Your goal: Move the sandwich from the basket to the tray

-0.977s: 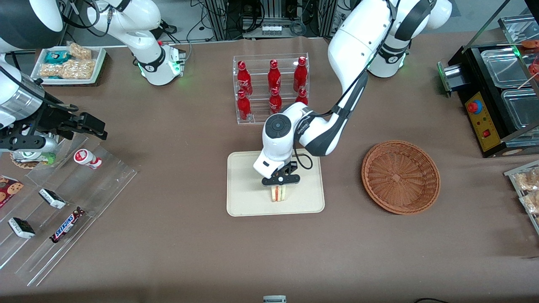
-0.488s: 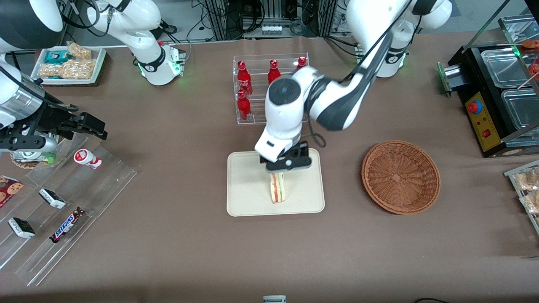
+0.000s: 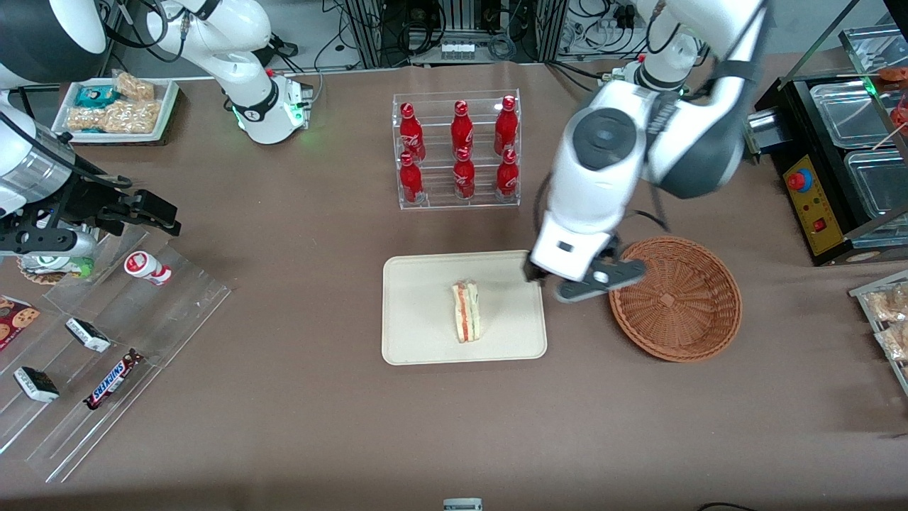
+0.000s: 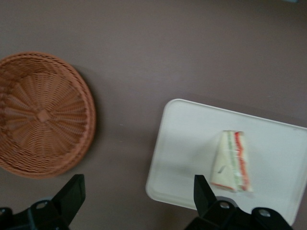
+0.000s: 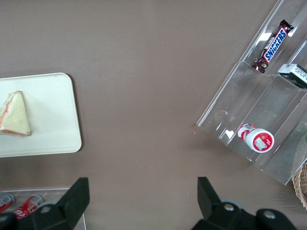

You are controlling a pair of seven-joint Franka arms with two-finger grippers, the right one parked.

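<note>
The sandwich (image 3: 467, 321) (image 4: 232, 160) (image 5: 14, 115), a white-bread wedge with pink and green layers, lies on the cream tray (image 3: 418, 312) (image 4: 187, 153) (image 5: 48, 124), nothing touching it. The brown wicker basket (image 3: 681, 305) (image 4: 41, 115) stands beside the tray toward the working arm's end and holds nothing. My gripper (image 3: 585, 282) (image 4: 138, 182) hangs open and empty, raised above the strip of table between tray and basket.
A clear rack of red bottles (image 3: 457, 149) stands farther from the front camera than the tray. A stepped acrylic shelf with snack bars (image 3: 106, 355) lies toward the parked arm's end. A black appliance (image 3: 837, 163) sits past the basket at the working arm's end.
My gripper let go of the sandwich on the tray, rose, and swung away toward the basket. The sandwich stays on the tray.
</note>
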